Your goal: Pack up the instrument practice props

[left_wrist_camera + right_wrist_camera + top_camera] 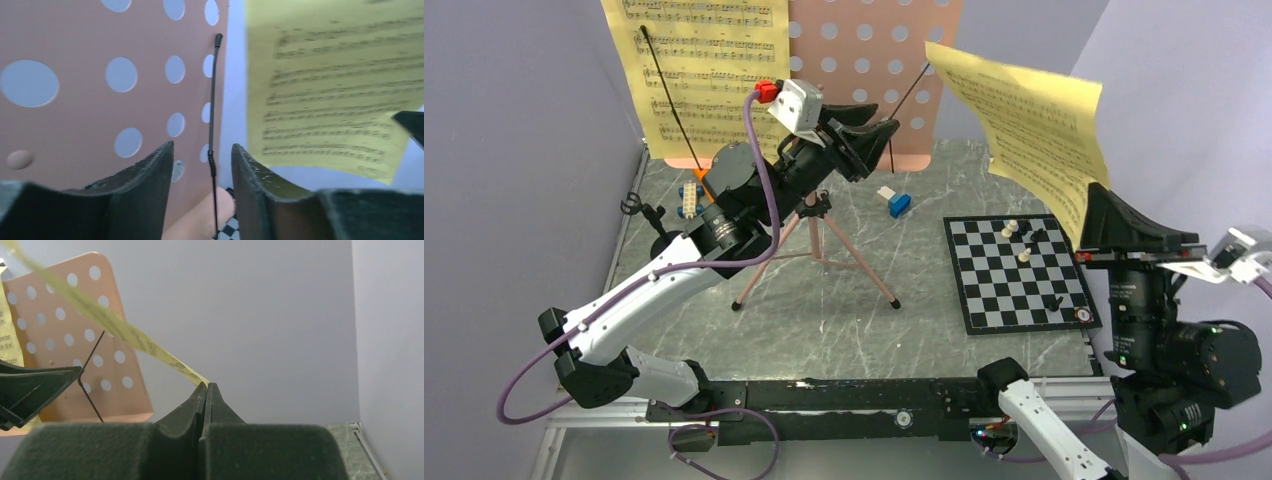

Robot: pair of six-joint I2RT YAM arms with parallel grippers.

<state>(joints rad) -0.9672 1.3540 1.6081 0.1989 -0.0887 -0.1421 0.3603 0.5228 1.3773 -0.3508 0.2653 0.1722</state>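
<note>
Near edge, right side: my right gripper was pressed together on the lower corner of a yellow sheet-music page. The page stood up in the air, apart from the stand, curling over the right of the table. Below it lay the chessboard with a few chess pieces standing on it. Mid-table, left of the board, the pink music stand had its tripod legs splayed on the marble top. Above the legs my left gripper was up at the stand's right half, jaws spread and pinching nothing. A thin black wire arm showed in the gap between them, at the edge of the punched pink plate; I could not tell whether it touched either finger. Farther back, a second yellow page rested on the plate's left half behind another wire arm. Past the legs sat a blue block just beside a white block. At the back left lay more blue-and-white blocks and the orange microphone, mostly hidden by my left arm.
</note>
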